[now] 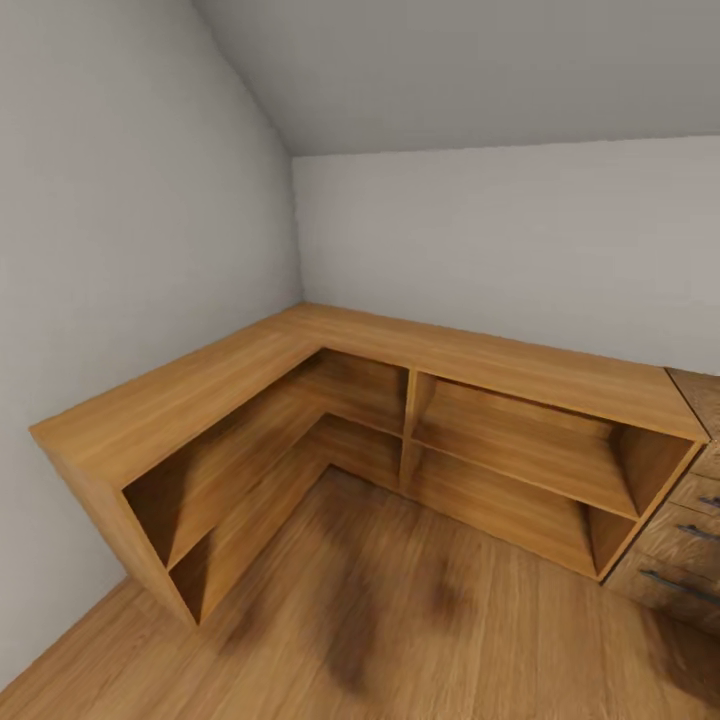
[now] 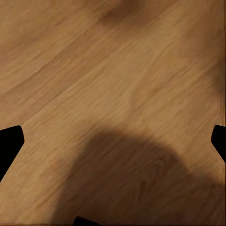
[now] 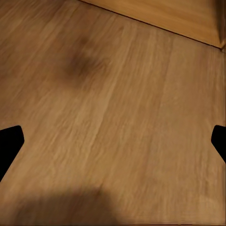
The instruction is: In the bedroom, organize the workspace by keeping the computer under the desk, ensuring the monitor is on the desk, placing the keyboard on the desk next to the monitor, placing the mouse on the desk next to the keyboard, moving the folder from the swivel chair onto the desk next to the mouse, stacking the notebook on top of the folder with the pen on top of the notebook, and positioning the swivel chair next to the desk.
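So the head camera is looking down into a room corner with plain grey walls (image 1: 150,200) and a sloped ceiling (image 1: 480,70). Tucked into that corner is a low L-shaped wooden shelf unit (image 1: 400,360), open cubbies along both legs, two rows high. At the far right end a wooden chest of drawers (image 1: 690,530) with long dark bar handles butts right up against it. The wood floor (image 1: 400,620) in front has a few dark blotchy shadows on it.

Left gripper (image 2: 113,141): the wrist cam points straight at floorboards, black fingertips (image 2: 9,141) poking in at opposite edges, so the jaws are spread wide with nothing between them. A big soft shadow sits on the floor right under it.

Right gripper (image 3: 113,141): same deal, fingertips (image 3: 9,141) far apart, nothing held, floor below. Out ahead of this one, a lighter wood panel (image 3: 169,16) meets the floor.

None of the desk stuff from the task is anywhere near either gripper here.
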Motion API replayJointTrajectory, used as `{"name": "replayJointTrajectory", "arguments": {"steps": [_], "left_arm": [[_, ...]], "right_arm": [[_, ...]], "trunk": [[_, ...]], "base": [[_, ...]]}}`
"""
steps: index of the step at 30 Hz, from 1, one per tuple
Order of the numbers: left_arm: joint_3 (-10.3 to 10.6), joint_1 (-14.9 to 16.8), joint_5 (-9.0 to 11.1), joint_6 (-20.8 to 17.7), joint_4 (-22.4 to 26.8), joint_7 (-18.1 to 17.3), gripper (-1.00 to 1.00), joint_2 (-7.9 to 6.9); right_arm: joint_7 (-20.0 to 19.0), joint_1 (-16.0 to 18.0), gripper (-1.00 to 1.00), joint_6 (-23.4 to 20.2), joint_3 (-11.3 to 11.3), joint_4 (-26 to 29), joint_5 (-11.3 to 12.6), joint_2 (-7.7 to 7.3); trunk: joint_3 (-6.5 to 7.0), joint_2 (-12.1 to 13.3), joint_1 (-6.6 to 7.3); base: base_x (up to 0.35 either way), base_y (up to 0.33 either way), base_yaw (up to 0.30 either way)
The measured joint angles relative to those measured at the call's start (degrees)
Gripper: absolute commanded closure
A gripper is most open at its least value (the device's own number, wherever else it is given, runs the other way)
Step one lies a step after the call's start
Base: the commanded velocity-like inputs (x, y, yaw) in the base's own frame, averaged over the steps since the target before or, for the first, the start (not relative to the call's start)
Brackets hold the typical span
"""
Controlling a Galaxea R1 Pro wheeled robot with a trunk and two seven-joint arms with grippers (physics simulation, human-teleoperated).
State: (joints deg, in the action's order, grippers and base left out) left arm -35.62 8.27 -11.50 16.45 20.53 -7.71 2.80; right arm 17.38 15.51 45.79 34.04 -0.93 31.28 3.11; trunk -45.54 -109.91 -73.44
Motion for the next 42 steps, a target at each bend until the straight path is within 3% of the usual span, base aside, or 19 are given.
{"name": "replayJointTrajectory", "arguments": {"steps": [1,4,9,12,20,27,32,42], "left_arm": [[0.1,0.0,0.0,-4.2,3.2,0.0,-1.0,0.87],[0.2,0.0,0.0,-9.6,8.6,-0.2,-1.0,2.31],[1.0,0.8,0.1,-12.7,13.0,-0.3,-1.0,4.23],[2.1,1.5,0.1,-13.2,13.7,-0.4,-1.0,4.58],[3.3,1.9,0.2,-12.8,11.5,-0.5,-1.0,4.27],[3.5,2.0,0.0,-8.5,9.3,-0.5,-1.0,4.18],[3.6,2.0,-0.1,-6.2,8.7,-0.5,-1.0,4.16],[3.5,2.0,0.0,-5.3,8.4,-0.5,-1.0,4.13]], "right_arm": [[0.0,0.0,-1.0,0.0,0.1,0.0,0.0,0.06],[0.0,0.0,-1.0,0.0,0.2,0.4,-0.2,0.27],[0.3,0.1,-1.0,-0.2,0.2,5.6,-0.5,0.94],[0.3,0.1,-1.0,-1.3,0.0,9.6,-0.4,0.87],[0.3,0.1,-1.0,-3.9,-0.2,14.1,-0.3,0.49],[0.2,0.3,-1.0,-4.1,-0.3,14.9,-0.3,-1.46],[0.3,0.4,-1.0,-3.9,-0.3,16.8,-0.4,-1.97],[0.3,1.8,-1.0,-4.0,-0.5,16.8,0.6,-4.21]], "trunk": [[-0.18,-0.4,-0.22],[-0.72,-1.6,-0.88],[-1.61,-3.6,-1.98],[-2.15,-4.8,-2.64],[-3.59,-8.0,-4.39],[-4.85,-10.8,-5.93],[-5.76,-12.8,-7.03],[-7.7,-16.8,-9.23]], "base": [[0.0,0.0,-0.266],[0.0,0.0,-0.266],[0.0,0.0,-0.266],[0.0,0.0,-0.266],[0.0,0.0,-0.26],[0.0,0.0,-0.235],[0.0,0.0,-0.235],[0.0,0.0,-0.242]]}}
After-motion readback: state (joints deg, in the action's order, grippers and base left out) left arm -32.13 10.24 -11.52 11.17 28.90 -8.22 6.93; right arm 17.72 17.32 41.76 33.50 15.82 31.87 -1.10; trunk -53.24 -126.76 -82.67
